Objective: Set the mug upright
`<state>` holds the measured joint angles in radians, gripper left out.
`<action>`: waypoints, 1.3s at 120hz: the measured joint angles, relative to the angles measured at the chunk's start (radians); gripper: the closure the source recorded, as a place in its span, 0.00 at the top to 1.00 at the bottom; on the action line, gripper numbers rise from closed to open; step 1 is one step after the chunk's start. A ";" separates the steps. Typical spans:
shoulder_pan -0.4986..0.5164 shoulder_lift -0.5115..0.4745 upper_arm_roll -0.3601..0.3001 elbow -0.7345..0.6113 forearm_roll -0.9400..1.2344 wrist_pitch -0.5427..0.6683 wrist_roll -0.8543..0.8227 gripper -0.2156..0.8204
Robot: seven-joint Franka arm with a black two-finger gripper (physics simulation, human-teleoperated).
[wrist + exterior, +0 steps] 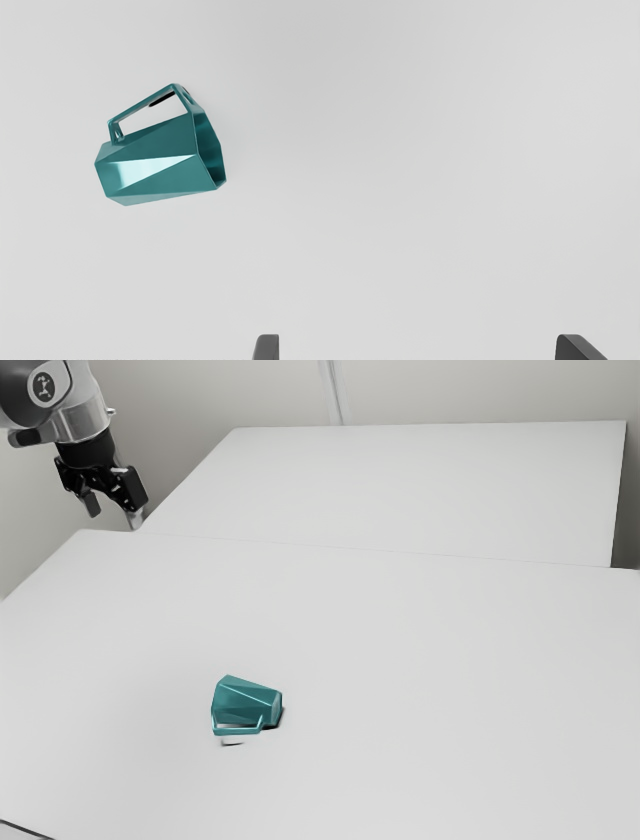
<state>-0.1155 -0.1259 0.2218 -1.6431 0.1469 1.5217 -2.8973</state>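
We see a glossy teal, faceted mug (pixel 155 172) lying on its side; our gripper (pixel 115 516) holds its jaws wide apart, empty.

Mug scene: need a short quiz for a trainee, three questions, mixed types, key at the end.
1. Fill in: the mug on the table is ____ in colour.
2. Multiple choice: the gripper is (A) shut on the mug, (B) open and clear of the mug, (C) shut and empty.
3. True or false: the mug lies on its side.

Key: 1. teal; 2. B; 3. true
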 joint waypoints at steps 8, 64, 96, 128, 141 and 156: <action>0.002 -0.002 -0.001 -0.004 -0.002 0.000 0.000 0.79; 0.152 -0.108 0.001 -0.257 -0.311 0.029 0.000 0.79; 0.307 -0.085 0.003 -0.589 -0.615 0.122 0.000 0.79; 0.346 0.036 0.002 -0.737 -0.809 0.247 0.000 0.79; 0.350 0.105 0.002 -0.733 -0.860 0.293 0.000 0.79; 0.349 0.182 0.002 -0.701 -0.922 0.346 0.000 0.79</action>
<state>0.2336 0.0566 0.2240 -2.3439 -0.7748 1.8680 -2.8973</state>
